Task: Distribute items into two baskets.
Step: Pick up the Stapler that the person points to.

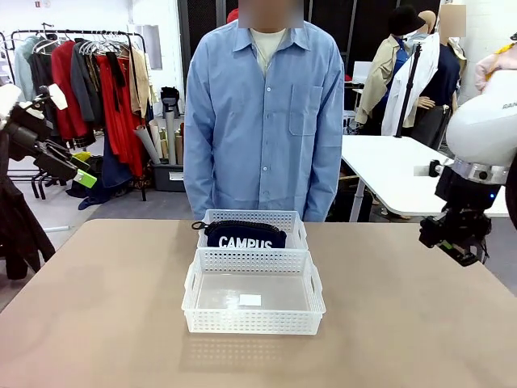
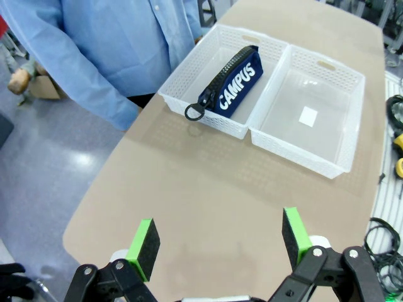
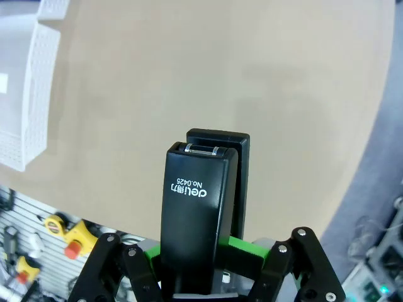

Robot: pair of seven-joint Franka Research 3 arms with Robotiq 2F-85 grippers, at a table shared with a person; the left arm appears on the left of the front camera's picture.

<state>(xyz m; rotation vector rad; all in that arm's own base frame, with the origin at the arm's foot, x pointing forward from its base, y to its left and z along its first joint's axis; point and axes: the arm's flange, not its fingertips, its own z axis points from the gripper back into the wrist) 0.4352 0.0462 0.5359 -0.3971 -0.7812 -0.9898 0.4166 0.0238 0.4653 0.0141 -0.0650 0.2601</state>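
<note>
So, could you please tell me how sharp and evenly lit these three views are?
Front view: even light, soft shadow under the near basket. Left wrist view: wide-angle bend along the table edge, pouch lettering sharp. Right wrist view: stapler print readable, slight sheen on its top, floor beyond soft.

This looks like a robotics lab set up inside a clothing or garment workspace. Two white robot arms, one at the left (image 1: 32, 133) and one at the right (image 1: 477, 153), flank a plain tan table (image 1: 105, 323) in an open room with a smooth grey floor. Behind the person standing at the far side, a metal clothes rail (image 1: 77, 36) holds many hanging garments, among them red ones, and rolls of material (image 1: 161, 137) stand upright beside it. A second, white table (image 1: 388, 170) stands further back on the right. Loose cables (image 2: 387, 239) and yellow tools (image 3: 63, 236) lie beside the tan table's edge.
</note>
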